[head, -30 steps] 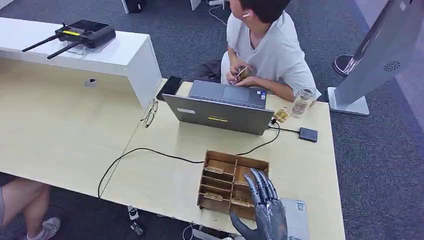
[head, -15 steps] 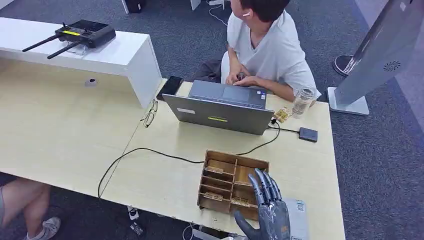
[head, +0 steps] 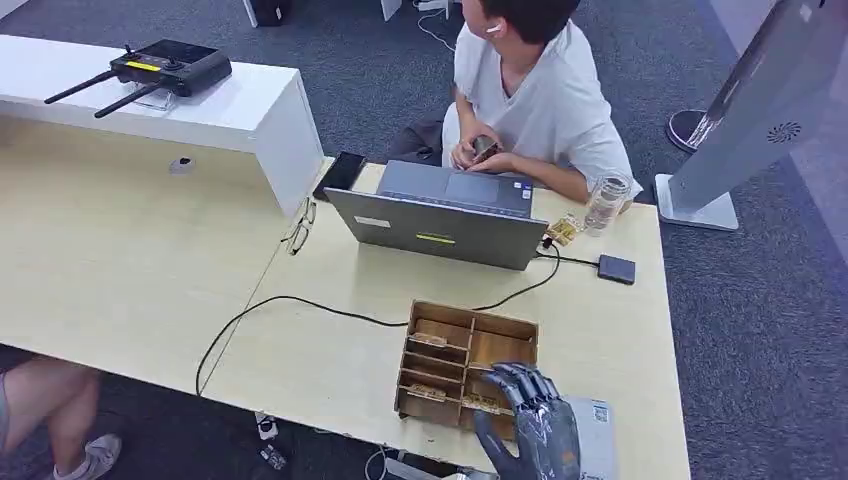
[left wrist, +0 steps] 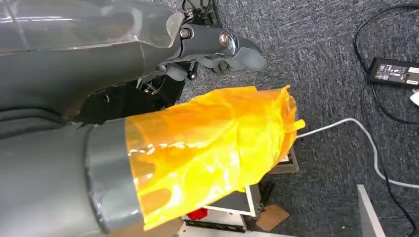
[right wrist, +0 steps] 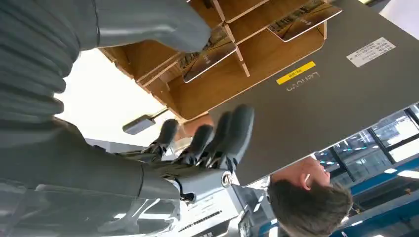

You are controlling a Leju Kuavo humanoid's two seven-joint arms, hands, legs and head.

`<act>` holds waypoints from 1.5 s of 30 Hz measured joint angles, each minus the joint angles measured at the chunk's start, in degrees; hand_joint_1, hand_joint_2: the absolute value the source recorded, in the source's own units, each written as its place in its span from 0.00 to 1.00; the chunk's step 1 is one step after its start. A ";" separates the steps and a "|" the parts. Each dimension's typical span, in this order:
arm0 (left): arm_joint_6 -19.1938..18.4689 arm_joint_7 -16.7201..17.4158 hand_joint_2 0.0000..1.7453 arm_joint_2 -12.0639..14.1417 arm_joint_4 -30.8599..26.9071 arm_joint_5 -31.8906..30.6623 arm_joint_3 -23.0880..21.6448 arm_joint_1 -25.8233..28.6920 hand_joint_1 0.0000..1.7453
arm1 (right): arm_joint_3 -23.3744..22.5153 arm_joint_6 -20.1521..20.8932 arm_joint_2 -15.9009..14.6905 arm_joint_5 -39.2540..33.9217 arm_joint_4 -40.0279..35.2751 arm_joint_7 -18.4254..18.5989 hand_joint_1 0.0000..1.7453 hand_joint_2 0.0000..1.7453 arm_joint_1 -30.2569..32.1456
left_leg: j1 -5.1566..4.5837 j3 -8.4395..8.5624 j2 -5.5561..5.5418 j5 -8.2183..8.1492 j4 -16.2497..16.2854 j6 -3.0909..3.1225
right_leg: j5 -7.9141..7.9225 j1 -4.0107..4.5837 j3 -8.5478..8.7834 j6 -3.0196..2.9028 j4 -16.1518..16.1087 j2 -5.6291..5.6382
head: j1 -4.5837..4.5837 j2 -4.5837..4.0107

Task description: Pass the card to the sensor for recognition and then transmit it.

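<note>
Pale wood desk [head: 330,370]: carries everything; a person sits behind its far edge, at the laptop [head: 440,228].
Laptop: grey, open toward the person, near the far edge; a black cable runs from it across the desk.
Wooden tray [head: 462,366]: brown, slotted, at the near edge toward the right corner; narrow slots on its left half, wider compartments on the right.
White sensor [head: 597,440]: flat pad with a small printed label, at the near right corner, just beside the tray.
Right hand [head: 528,425]: dark grey, over the tray's near right corner; fingers bent down toward the compartments, thumb apart, nothing held.
Left hand [left wrist: 217,42]: hangs over grey carpet; whether its fingers are spread or curled cannot be told.
Card [right wrist: 206,54]: lies tilted in a tray slot, long axis along the slot; other cards sit in neighbouring slots.
Card vs fingers: just beyond the thumb, between thumb and fingers, not touching.
Nearer hand: right; the left is well away.
Judgement: reach still under way; next comes closing on the card's edge, then a short carry to the sensor.
</note>
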 joint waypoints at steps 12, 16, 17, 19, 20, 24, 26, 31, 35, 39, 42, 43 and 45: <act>0.00 -0.02 0.00 -0.02 0.00 0.02 0.00 0.04 0.00 | 0.70 0.17 -0.66 0.02 0.02 0.07 0.35 1.00 0.45 | 0.00 0.00 0.00 0.00 0.00 0.00 | 0.00 0.00 -0.01 0.00 0.00 0.00 | 0.00 0.00; 0.02 -0.04 0.00 -0.02 0.00 0.00 0.00 0.07 0.00 | 1.55 0.09 -1.29 -0.61 0.20 0.72 0.36 1.00 0.48 | 0.00 0.00 0.00 0.00 0.00 0.00 | 0.00 0.00 -0.01 0.00 0.00 0.00 | 0.02 0.00; 0.07 -0.04 0.00 -0.02 0.00 0.00 0.00 0.08 0.00 | 1.77 0.09 -1.42 -0.72 0.35 0.85 0.36 1.00 0.46 | 0.00 0.00 0.00 0.00 0.00 0.00 | 0.00 0.00 -0.01 0.00 0.00 0.00 | 0.00 0.00; 0.15 -0.11 0.00 -0.04 0.00 -0.02 0.00 0.08 0.00 | 2.16 0.09 -1.73 -0.85 0.61 1.27 0.37 1.00 0.46 | 0.00 0.00 0.00 0.00 0.00 0.00 | 0.00 0.00 0.00 0.00 0.00 0.00 | 0.02 0.00; 0.15 -0.11 0.00 -0.04 0.00 -0.02 0.00 0.09 0.00 | 2.36 0.07 -1.88 -1.00 0.79 1.29 0.37 1.00 0.44 | 0.00 0.00 0.00 0.00 0.00 0.00 | 0.00 0.00 -0.01 0.00 0.00 0.00 | 0.00 0.00; 0.17 -0.13 0.00 -0.04 0.00 -0.02 0.00 0.10 0.00 | 2.84 0.02 -2.36 -1.33 1.22 1.84 0.38 1.00 0.43 | 0.00 0.00 0.00 0.00 0.00 0.00 | 0.00 0.00 0.00 0.00 0.00 0.00 | 0.02 0.00; 0.17 -0.13 0.00 -0.04 0.00 -0.02 0.00 0.10 0.00 | 3.10 0.00 -2.58 -1.42 1.42 1.88 0.36 1.00 0.42 | 0.00 0.00 0.00 0.00 0.00 0.00 | 0.00 0.00 0.00 0.00 0.00 0.00 | 0.02 0.00; 0.35 -0.13 0.00 -0.04 0.00 -0.20 0.00 0.10 0.00 | 3.61 0.04 -2.89 -1.77 1.86 2.45 0.29 1.00 0.36 | 0.00 0.00 0.00 0.00 0.00 0.00 | 0.00 0.00 0.00 0.00 0.00 0.00 | 0.02 0.00; 0.37 -0.13 0.00 -0.11 0.00 -0.22 0.00 0.10 0.00 | 3.80 0.07 -3.06 -1.99 2.49 2.93 0.28 1.00 0.35 | 0.00 0.00 0.00 0.00 0.00 0.00 | 0.00 0.00 0.00 0.00 0.00 0.00 | 0.00 0.00; 0.39 -0.13 0.00 -0.15 0.00 -0.28 0.00 0.10 0.00 | 3.96 0.07 -3.10 -2.16 3.15 3.30 0.29 1.00 0.35 | 0.00 0.00 0.00 0.00 0.00 0.00 | 0.00 0.00 0.00 0.00 0.00 0.00 | 0.00 0.00; 0.39 -0.13 0.00 -0.17 0.00 -0.31 0.00 0.10 0.00 | 4.04 0.07 -3.10 -2.27 3.56 3.45 0.31 1.00 0.31 | 0.00 0.00 0.00 0.00 0.00 0.00 | 0.00 0.00 0.00 0.00 0.00 0.00 | 0.00 0.00; 0.41 -0.13 0.00 -0.20 0.00 -0.35 0.00 0.10 0.00 | 4.09 0.07 -3.10 -2.27 3.69 3.48 0.32 1.00 0.28 | 0.00 0.00 0.00 0.00 0.00 0.00 | 0.00 0.00 0.00 0.00 0.00 0.00 | 0.02 0.00; 0.42 -0.13 0.00 -0.28 0.00 -0.35 0.00 0.10 0.00 | 4.13 0.07 -3.10 -2.27 3.93 3.50 0.34 1.00 0.24 | 0.00 0.00 0.00 0.00 0.00 0.00 | 0.00 0.00 0.00 0.00 0.00 0.00 | 0.00 0.00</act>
